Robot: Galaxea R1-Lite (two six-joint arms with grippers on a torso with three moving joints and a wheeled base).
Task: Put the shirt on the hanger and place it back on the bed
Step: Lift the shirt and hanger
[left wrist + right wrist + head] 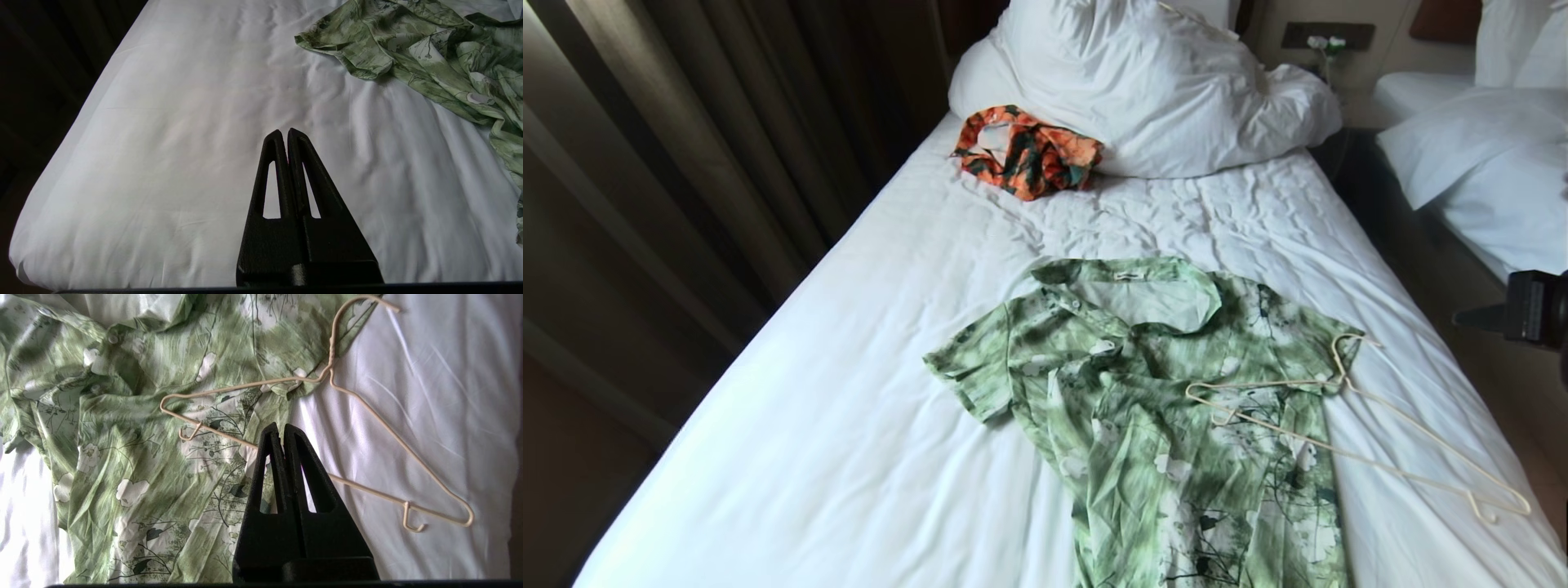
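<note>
A: Where's the hanger point(1372, 425) vs the right end effector point(282, 429)?

B: Just ahead of the tips in the right wrist view, bottom bar crossing right behind them. The hanger is flat on the bed point(849, 408), one half over the shirt point(1160, 408) body, other half on bare sheet toward the robot's right edge

A: Long axis?

B: Bottom bar runs diagonal, from mid-shirt out and nearer toward the right bed edge. Hook points up toward the shirt's right sleeve

A: Nearer arm?

B: Right, clearly. Left end effector point(284, 134) sits over bare sheet, shirt sleeve well off to its side, nowhere near the hanger

A: Tip states?

B: Both clenched, nothing held. I'd say right has to release before it can pinch that wire

A: Materials?

B: The hanger is thin cream wire, triangular, twisted neck, small notch hooks at both ends; lies low on soft bedding, so probably fiddly to get under. The shirt is thin, limp, creased, green-white leaf print, collar open, spread face up. Sheet is white and wrinkled, pillow point(1143, 82) puffy at the head, and an orange garment point(1025, 151) is bunched beside it
</note>
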